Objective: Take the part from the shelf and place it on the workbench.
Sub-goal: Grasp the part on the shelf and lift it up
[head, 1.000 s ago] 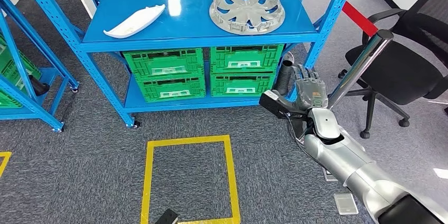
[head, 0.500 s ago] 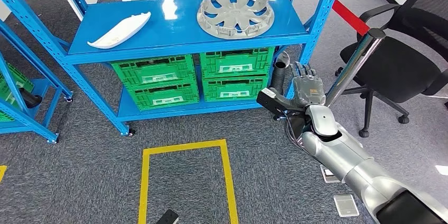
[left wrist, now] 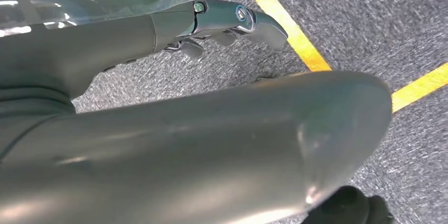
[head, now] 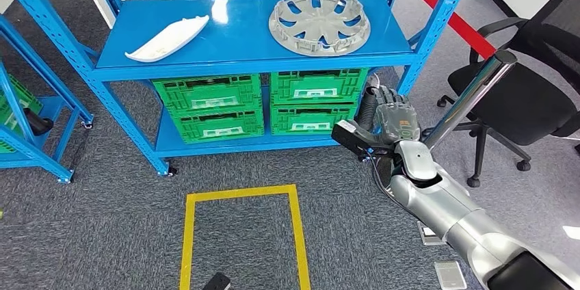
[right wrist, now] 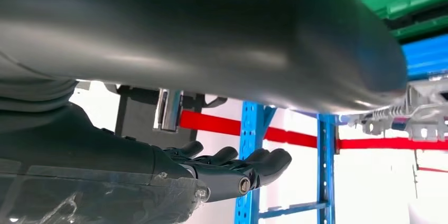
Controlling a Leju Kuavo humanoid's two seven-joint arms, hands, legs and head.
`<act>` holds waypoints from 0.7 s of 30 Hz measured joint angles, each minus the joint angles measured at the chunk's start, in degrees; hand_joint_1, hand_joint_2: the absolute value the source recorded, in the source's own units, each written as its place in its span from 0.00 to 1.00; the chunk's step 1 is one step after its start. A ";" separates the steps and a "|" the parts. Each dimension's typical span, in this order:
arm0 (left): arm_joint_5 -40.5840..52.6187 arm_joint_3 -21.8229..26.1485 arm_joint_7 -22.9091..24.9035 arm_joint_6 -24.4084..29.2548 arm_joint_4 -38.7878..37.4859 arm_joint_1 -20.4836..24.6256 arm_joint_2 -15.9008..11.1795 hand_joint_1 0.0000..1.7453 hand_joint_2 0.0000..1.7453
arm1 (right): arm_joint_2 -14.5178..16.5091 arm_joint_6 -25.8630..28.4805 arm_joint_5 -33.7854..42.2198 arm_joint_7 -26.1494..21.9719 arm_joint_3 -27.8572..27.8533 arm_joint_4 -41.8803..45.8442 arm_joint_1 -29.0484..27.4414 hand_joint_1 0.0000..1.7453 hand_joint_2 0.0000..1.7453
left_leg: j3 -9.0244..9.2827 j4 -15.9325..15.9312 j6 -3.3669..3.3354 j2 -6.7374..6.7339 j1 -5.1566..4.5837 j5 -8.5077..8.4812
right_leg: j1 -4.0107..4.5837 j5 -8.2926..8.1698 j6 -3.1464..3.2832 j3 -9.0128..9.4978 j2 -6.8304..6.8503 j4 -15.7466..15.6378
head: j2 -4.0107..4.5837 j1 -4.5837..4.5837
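One hand, the right hand (head: 395, 120), is hovering empty with fingers spread beside the lower shelf. The wheel cover (head: 319, 21) is lying flat up and rightward on the top shelf (head: 236, 40), nearer than the white trim piece (head: 167, 37) (long axis slanting). Four green crates (head: 260, 103) are sitting below, contents hidden. The left hand's (left wrist: 232, 20) state: cannot tell.

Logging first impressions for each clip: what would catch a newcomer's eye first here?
Probably the blue shelf, with a grey wheel cover on the right of its top board and a white curved part on the left. Green crates fill the level beneath. The silver right arm's hand is raised beside the shelf's right post, holding nothing.
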State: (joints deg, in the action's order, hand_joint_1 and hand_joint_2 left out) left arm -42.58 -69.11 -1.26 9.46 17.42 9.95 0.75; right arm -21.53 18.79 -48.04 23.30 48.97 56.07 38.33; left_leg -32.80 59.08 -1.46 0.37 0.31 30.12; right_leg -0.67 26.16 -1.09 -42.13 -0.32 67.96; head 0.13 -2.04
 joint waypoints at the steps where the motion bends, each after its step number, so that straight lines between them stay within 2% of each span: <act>1: -0.01 0.01 -0.05 0.02 0.00 0.01 0.04 0.00 0.00 | 0.00 -0.07 0.00 0.07 0.00 0.03 0.06 0.00 0.00 | 0.38 0.06 0.23 0.01 -0.07 0.39 | 0.18 -1.68 0.25 1.29 0.05 -3.24 | 0.00 0.04; 2: -0.01 0.01 -0.11 0.04 0.00 0.01 0.09 0.00 0.00 | -0.01 -0.14 -0.01 0.14 0.00 0.06 0.13 0.00 0.00 | 0.57 0.09 0.51 0.02 -0.12 0.70 | 0.35 -2.31 0.55 2.40 0.05 -5.78 | 0.00 0.04; 3: -0.01 0.02 -0.16 0.07 0.00 -0.01 0.16 0.00 0.00 | -0.01 -0.22 -0.06 0.19 0.00 0.12 0.16 0.00 0.00 | 0.61 0.08 0.82 0.01 -0.14 0.90 | 0.52 -2.14 0.82 3.00 0.02 -7.06 | 0.00 0.07; 5: -0.01 0.02 -0.20 0.03 0.00 0.00 0.28 0.00 0.00 | -0.02 -0.31 -0.22 0.28 -0.02 0.27 0.18 0.00 0.00 | 0.77 -0.18 1.47 -0.06 -0.14 1.14 | 0.57 -1.22 1.36 3.59 -0.15 -7.90 | 0.00 0.01; 7: -0.01 0.02 -0.23 -0.02 0.00 0.04 0.33 0.00 0.00 | -0.02 -0.32 -0.33 0.32 -0.03 0.52 0.18 0.00 0.00 | 0.79 0.52 2.03 -0.12 -0.14 1.94 | 0.30 -1.03 1.86 4.33 -0.19 -8.54 | 0.00 0.07; 8: -0.02 0.02 -0.25 -0.02 0.00 0.07 0.33 0.00 0.00 | 0.00 -0.32 -0.35 0.33 -0.03 0.64 0.19 0.00 0.00 | 0.01 2.40 2.26 -0.12 -0.16 2.90 | 0.13 -0.92 2.10 4.86 -0.15 -8.93 | 0.00 0.15; 10: -0.05 0.02 -0.26 -0.02 0.00 0.02 0.33 0.00 0.00 | 0.05 -0.36 -0.35 0.33 0.01 0.74 0.13 0.00 0.00 | -3.54 9.09 2.59 -0.13 -0.12 5.41 | 0.05 -0.52 2.48 5.68 -0.05 -9.22 | 0.00 0.28; 11: -0.08 0.02 -0.26 -0.02 0.00 -0.06 0.32 0.00 0.00 | 0.09 -0.37 -0.35 0.33 0.04 0.75 0.05 0.00 0.00 | -5.68 12.51 2.77 -0.13 -0.08 6.21 | 0.05 -0.28 2.55 5.97 -0.03 -9.22 | 0.00 0.29; 12: -0.09 0.02 -0.26 -0.02 0.00 -0.14 0.31 0.00 0.00 | 0.13 -0.38 -0.35 0.33 0.07 0.75 -0.04 0.00 0.00 | -7.24 14.42 2.96 -0.13 -0.03 5.99 | 0.03 -0.01 2.54 6.26 -0.04 -9.20 | 0.00 0.29; 13: -0.10 0.02 -0.26 -0.02 0.00 -0.20 0.31 0.00 0.00 | 0.16 -0.38 -0.35 0.33 0.08 0.76 -0.10 0.00 0.00 | -7.89 14.37 3.12 -0.13 0.06 4.67 | -0.01 0.29 2.46 6.60 -0.08 -9.15 | 0.00 0.29; 14: -0.11 0.02 -0.27 -0.02 0.00 -0.22 0.30 0.00 0.00 | 0.20 -0.38 -0.35 0.33 0.08 0.80 -0.11 0.00 0.00 | -7.51 12.21 3.22 -0.13 0.18 2.35 | -0.07 0.65 2.33 7.03 -0.14 -9.07 | 0.00 0.29; 15: -0.11 0.02 -0.27 -0.02 0.00 -0.23 0.30 0.00 0.00 | 0.24 -0.37 -0.35 0.33 0.07 0.84 -0.10 0.00 0.00 | -6.37 8.68 3.24 -0.13 0.28 -0.28 | -0.14 1.06 2.14 7.53 -0.20 -8.98 | 0.00 0.30; 16: -0.12 0.02 -0.27 -0.01 0.00 -0.22 0.31 0.00 0.00 | 0.27 -0.34 -0.35 0.33 0.05 0.87 -0.06 0.00 0.00 | -5.10 5.53 3.17 -0.10 0.28 -2.15 | -0.13 1.44 1.89 7.95 -0.25 -8.90 | 0.00 0.32; 17: -0.13 0.03 -0.26 -0.01 0.00 -0.21 0.31 0.00 0.00 | 0.29 -0.31 -0.35 0.34 0.04 0.91 -0.01 0.00 0.00 | -3.93 2.83 2.92 -0.07 0.22 -3.10 | -0.10 1.75 1.58 8.21 -0.31 -8.83 | 0.00 0.38; 18: -0.16 0.04 -0.26 0.01 -0.01 -0.19 0.31 0.00 0.00 | 0.31 -0.28 -0.35 0.35 0.03 0.91 0.01 0.00 0.00 | -3.21 1.33 2.57 -0.02 0.11 -3.09 | -0.06 1.93 1.26 8.26 -0.34 -8.80 | 0.00 0.41; 21: -0.21 0.07 -0.26 0.04 -0.02 -0.16 0.27 0.00 0.00 | 0.34 -0.21 -0.36 0.37 0.00 0.93 -0.02 0.00 0.00 | -2.54 0.11 1.33 0.09 0.00 -2.17 | -0.14 2.19 0.26 8.14 -0.24 -8.94 | 0.00 0.42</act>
State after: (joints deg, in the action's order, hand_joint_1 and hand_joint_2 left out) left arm -42.79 -69.05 -1.52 9.51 17.40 9.79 1.02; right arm -21.19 18.57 -48.40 23.67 48.97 57.01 38.30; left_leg -35.34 59.19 -0.13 0.46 0.31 27.95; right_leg -0.81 28.35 -0.83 -33.99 -0.57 59.02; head 0.13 -1.62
